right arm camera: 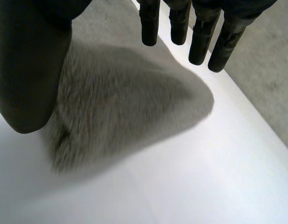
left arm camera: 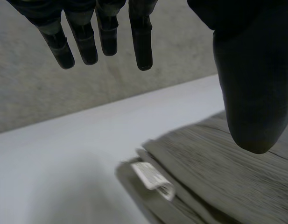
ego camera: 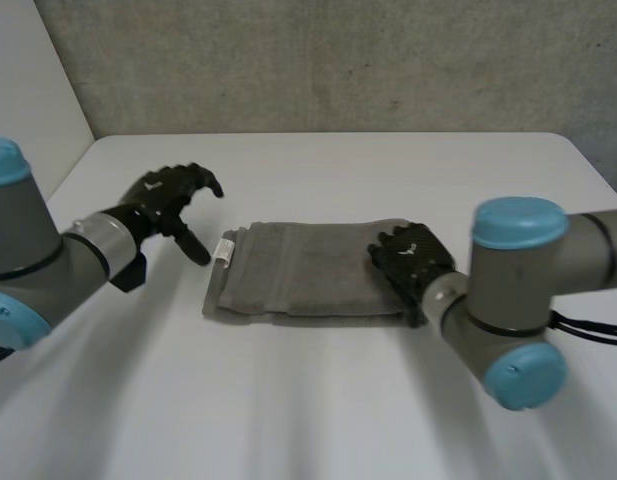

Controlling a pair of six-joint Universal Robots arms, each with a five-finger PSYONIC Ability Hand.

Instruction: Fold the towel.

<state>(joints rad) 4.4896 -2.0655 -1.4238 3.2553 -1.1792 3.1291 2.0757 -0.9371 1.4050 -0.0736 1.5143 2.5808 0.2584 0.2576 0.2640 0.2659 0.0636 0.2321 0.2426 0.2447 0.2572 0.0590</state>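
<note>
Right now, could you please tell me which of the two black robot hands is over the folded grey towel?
The right hand, above the folded grey towel's untagged end; the left hand is off the cloth, beside its white tag.

A grey terry towel (ego camera: 308, 265) is seen folded into a long, narrow stack of several layers. It is laid flat near the middle of the white counter (ego camera: 318, 400), with its long sides running across the head view. At the left end and along the near edge the layers are stepped, their edges not quite aligned. A small white label (ego camera: 226, 249) is attached at the left end; in the left wrist view the label (left arm camera: 153, 179) is shown sticking out at the edge of the folded layers. The right end lies beneath the right hand (ego camera: 413, 262), where a rounded corner of the towel (right arm camera: 125, 102) is seen.
</note>
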